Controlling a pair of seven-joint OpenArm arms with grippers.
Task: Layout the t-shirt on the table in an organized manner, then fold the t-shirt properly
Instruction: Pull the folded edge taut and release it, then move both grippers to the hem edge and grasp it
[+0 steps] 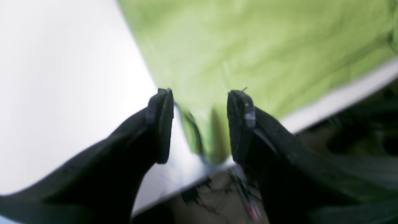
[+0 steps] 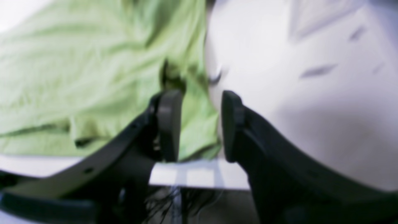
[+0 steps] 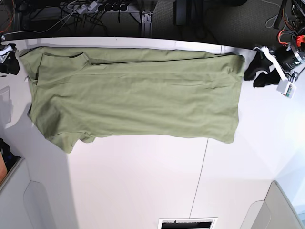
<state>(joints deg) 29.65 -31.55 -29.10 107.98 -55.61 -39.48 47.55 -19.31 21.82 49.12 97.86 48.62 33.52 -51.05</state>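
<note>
The soft, wrinkly olive-green short-sleeved t-shirt (image 3: pixel 133 98) lies spread out flat on the big flat white table (image 3: pixel 143 181), up near the far edge in the base view. It stretches sideways across most of the table. The collar & sleeve end is at that view's left, the bottom hem at its right. One sleeve sticks out toward the near side at the left. A long fold runs along the top part of the shirt. A thin dark seam line (image 3: pixel 199 177) runs across the tabletop below the shirt.

The left gripper (image 1: pixel 200 124), w/ black fingers, sits at the hem end, at the base view's right. Its two fingers are spread apart, w/ a clear gap between them. Through the gap you can see a corner of the green cloth at the table edge. Nothing is pinched; the cloth lies on the table beyond the fingers.

The right gripper (image 2: pixel 200 126) is at the collar end, at the base view's left. Its dark fingers are spread apart too. A bit of green shirt edge shows in the gap, just beside the white table. It isn't holding the cloth. Both wrist views are blurry, so small details can't be made out.

Dark cables (image 3: pixel 90 9) lie on the floor past the far edge of the table.
</note>
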